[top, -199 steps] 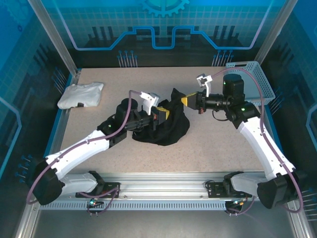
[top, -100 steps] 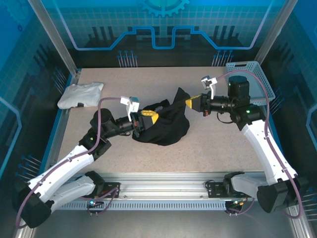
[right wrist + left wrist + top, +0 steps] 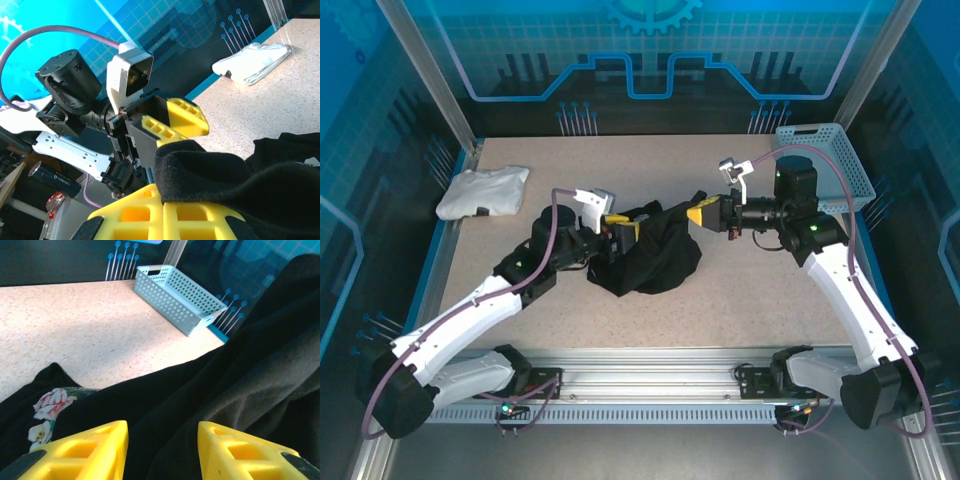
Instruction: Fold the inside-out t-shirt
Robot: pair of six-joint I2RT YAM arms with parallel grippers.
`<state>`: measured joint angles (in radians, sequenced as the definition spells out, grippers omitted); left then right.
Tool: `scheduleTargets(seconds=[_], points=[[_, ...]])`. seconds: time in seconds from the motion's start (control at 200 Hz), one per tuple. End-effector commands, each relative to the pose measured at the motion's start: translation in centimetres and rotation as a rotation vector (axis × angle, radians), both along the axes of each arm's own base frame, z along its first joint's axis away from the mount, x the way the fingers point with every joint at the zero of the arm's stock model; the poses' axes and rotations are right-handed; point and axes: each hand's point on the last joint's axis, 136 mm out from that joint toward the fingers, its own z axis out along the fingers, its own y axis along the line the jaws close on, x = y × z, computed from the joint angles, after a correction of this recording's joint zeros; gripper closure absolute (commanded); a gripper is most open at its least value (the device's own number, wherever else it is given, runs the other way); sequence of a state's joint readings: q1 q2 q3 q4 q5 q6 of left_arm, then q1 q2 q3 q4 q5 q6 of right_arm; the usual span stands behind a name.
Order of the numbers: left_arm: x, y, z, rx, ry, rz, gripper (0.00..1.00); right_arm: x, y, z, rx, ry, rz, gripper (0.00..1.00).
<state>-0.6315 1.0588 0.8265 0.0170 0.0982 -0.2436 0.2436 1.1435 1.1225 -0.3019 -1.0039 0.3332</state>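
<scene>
– Speckled beige table [image 3: 760, 290] inside blue-lit walls. What else is on it?
– A white folded garment [image 3: 483, 191] lies at the far left corner, and a pale perforated basket [image 3: 830, 160] stands at the far right edge. Both are well apart from the work, and nothing lies between the arms and the cloth.
– And the t-shirt [image 3: 655, 255]?
– It is a crumpled black heap at mid-table, between the two grippers. The left wrist view catches its pink-and-white floral print [image 3: 47, 405] low on the left side.
– Who has hold of it?
– The right gripper [image 3: 703, 214] is clenched on a thick black hem at the heap's right top. The left gripper [image 3: 623, 232] is at the heap's left side with its yellow fingers [image 3: 90, 452] parted, dark cloth lying just beyond them.
– What differs from half a second ago?
– The left jaws were closed then and have now let go. The peak of cloth that the right gripper held up is still raised.
</scene>
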Motion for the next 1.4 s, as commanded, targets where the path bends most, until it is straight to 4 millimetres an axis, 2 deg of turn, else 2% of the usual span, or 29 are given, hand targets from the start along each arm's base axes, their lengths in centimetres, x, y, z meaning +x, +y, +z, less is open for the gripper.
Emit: scheduleTargets(seconds=[0.0,0.11,0.245,0.35,0.44,0.54,0.73,0.86,1.095,1.171,1.296,1.396], points=[[-0.7,0.7,2.5,0.064,-0.105,0.044,0.55,-0.3,0.6,0.3,0.017,-0.003,0.028,1.00],[-2.9,-0.3,4.1,0.030,-0.160,-0.031,0.57,0.0,0.7,-0.1,0.007,0.008,0.016,1.00],[-5.8,-3.0,5.4,-0.027,-0.178,-0.220,0.78,0.3,0.7,-0.3,0.001,0.017,0.011,1.00],[-6.5,-5.0,5.3,-0.029,-0.125,-0.336,0.85,0.4,0.8,-0.2,0.000,0.018,0.011,1.00],[-6.5,-6.2,5.4,-0.034,-0.096,-0.388,0.84,0.4,0.8,-0.2,-0.005,0.016,0.007,1.00],[-5.7,-6.8,5.2,-0.026,-0.082,-0.381,0.83,0.3,0.7,-0.1,-0.006,0.011,0.007,1.00],[-3.6,-6.9,4.0,0.011,-0.047,-0.329,0.81,0.4,0.8,-0.1,-0.007,0.011,0.007,1.00],[-2.7,-7.1,3.6,0.016,-0.027,-0.320,0.76,0.4,0.8,-0.2,-0.008,0.012,0.008,1.00],[-1.8,-8.0,2.7,0.013,0.001,-0.334,0.74,0.4,0.8,-0.2,-0.008,0.012,0.010,1.00],[-1.7,-8.4,2.7,0.008,0.006,-0.345,0.78,0.4,0.8,-0.3,-0.010,0.012,0.011,1.00],[-2.2,-8.6,3.6,-0.027,-0.016,-0.371,1.00,0.9,0.5,-0.9,-0.039,0.019,-0.025,1.00],[-3.6,-8.1,5.8,-0.096,-0.065,-0.395,1.00,2.8,-0.8,-2.7,-0.158,0.049,-0.180,1.00]])
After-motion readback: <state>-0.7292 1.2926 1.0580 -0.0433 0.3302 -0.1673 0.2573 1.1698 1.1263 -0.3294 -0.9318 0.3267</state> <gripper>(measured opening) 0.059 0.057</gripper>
